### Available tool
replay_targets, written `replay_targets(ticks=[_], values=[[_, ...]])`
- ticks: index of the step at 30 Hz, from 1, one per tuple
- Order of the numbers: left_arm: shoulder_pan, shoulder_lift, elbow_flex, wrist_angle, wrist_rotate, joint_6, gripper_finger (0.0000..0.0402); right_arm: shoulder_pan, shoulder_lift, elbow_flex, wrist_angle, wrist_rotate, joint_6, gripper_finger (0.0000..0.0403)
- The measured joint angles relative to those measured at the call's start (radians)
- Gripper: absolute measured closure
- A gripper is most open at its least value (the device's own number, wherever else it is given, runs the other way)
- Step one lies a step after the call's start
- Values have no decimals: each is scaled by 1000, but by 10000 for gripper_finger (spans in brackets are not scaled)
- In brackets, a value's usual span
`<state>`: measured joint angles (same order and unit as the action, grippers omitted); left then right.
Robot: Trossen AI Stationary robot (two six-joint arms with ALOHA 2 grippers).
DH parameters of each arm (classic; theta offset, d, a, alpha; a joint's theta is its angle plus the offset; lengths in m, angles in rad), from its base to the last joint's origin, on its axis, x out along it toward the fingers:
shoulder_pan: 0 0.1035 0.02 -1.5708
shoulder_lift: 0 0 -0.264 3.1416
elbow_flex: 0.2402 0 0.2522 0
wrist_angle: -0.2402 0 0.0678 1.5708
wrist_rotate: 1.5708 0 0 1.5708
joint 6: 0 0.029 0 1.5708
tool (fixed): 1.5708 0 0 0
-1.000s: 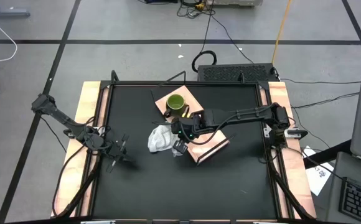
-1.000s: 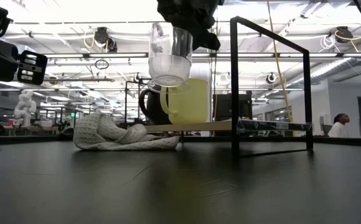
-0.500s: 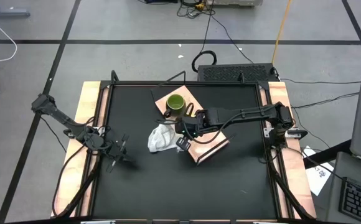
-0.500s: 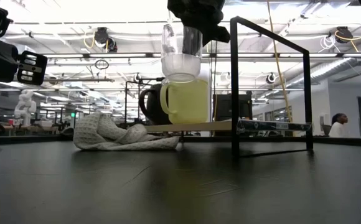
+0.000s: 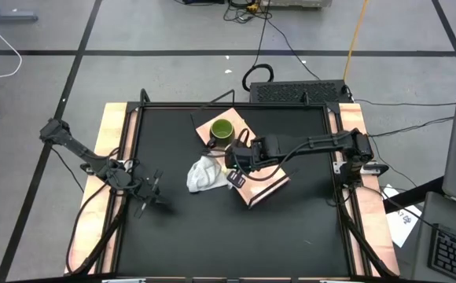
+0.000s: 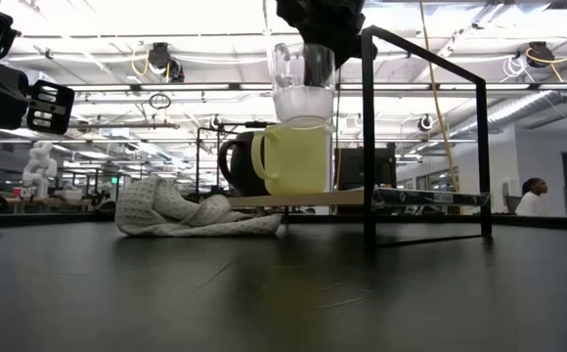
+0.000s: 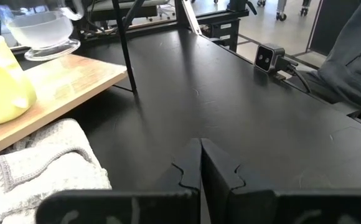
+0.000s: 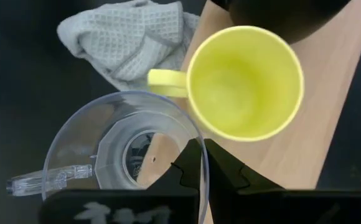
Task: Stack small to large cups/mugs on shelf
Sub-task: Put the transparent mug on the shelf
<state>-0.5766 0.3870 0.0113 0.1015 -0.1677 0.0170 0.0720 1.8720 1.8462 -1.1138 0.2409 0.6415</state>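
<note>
Nearest the low camera is bare black desk (image 6: pixel 264 293). Beyond it the white cloth (image 6: pixel 181 213) lies crumpled on the desk, touching the near edge of the light-wood shelf (image 6: pixel 303 198), whose thin dark metal frame (image 6: pixel 425 137) rises to one side. On the board stands the yellow mug (image 6: pixel 295 157), with the dark green mug (image 6: pixel 237 163) just behind it. The right gripper (image 8: pixel 203 163) hangs above, its fingers clamped on the rim of the clear glass cup (image 6: pixel 303 90), which hovers upright just on the near side of the yellow mug, apart from it. From above, the green mug (image 5: pixel 222 129) sits at the shelf's far end. The left gripper (image 7: pixel 200 163) rests low near the desk's left edge, well apart, fingers together. Behind the desk is a bright room with ceiling lights; a person (image 6: pixel 532 198) is seen far off.
</note>
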Motion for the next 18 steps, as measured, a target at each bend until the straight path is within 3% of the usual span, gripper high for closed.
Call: replay_targets(ticks=[18], values=[[0, 0, 0, 0, 0, -20, 394, 43, -2, -22, 5, 51, 62, 403]])
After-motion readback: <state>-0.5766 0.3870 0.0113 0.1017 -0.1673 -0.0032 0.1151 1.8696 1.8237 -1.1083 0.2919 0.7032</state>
